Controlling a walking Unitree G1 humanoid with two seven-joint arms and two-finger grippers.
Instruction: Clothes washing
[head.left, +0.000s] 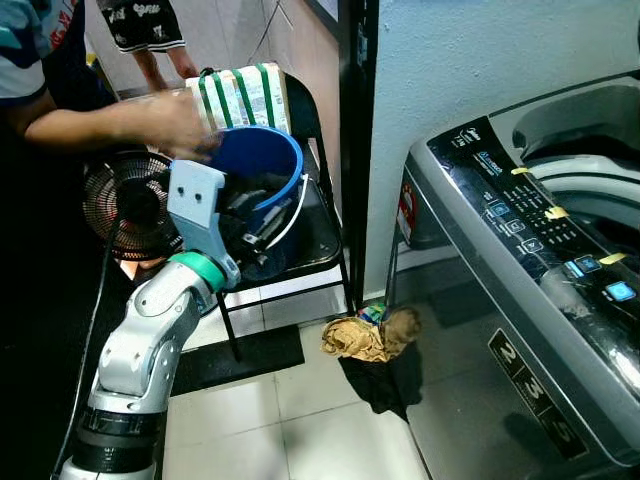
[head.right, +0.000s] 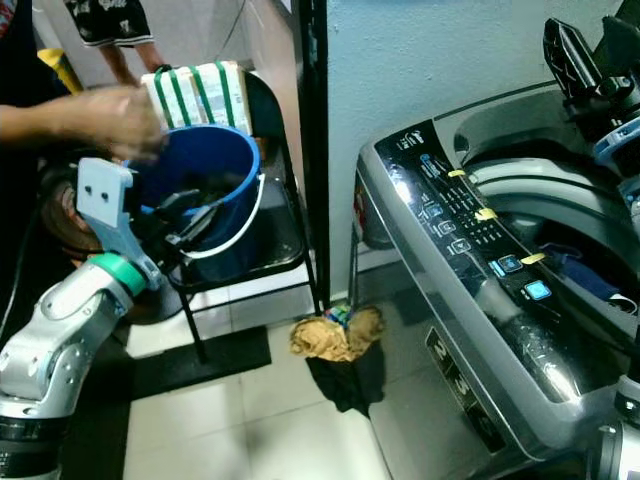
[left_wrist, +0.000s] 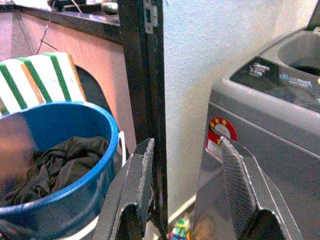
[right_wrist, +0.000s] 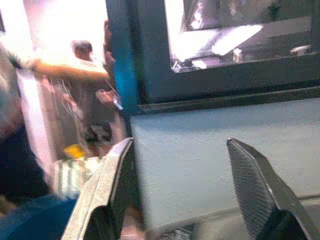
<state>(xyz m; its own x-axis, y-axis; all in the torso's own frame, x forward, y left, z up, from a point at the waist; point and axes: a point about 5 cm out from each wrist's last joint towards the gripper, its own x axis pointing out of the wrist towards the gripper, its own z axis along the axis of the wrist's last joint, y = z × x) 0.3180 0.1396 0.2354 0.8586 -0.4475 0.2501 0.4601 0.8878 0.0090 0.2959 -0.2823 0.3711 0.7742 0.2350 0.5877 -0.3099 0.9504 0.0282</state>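
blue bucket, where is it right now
The blue bucket sits on the black chair at the robot's left, beside the left hand, holding dark clothes.

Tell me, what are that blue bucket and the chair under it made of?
The blue bucket looks like glossy molded plastic: uniform colour, a thin smooth rim. The chair seems to be black-painted metal, judging by its slim tubular legs, though its shiny seat could be vinyl.

Large pale numerals 2, 3, 5 readable on front of washing machine (head.left: 520, 330) beside me. Control panel (head.left: 540, 225) carries small print and button labels, too small to read. Red-and-yellow sticker (left_wrist: 222, 131) on machine's side: wording illegible. Nothing else legible.
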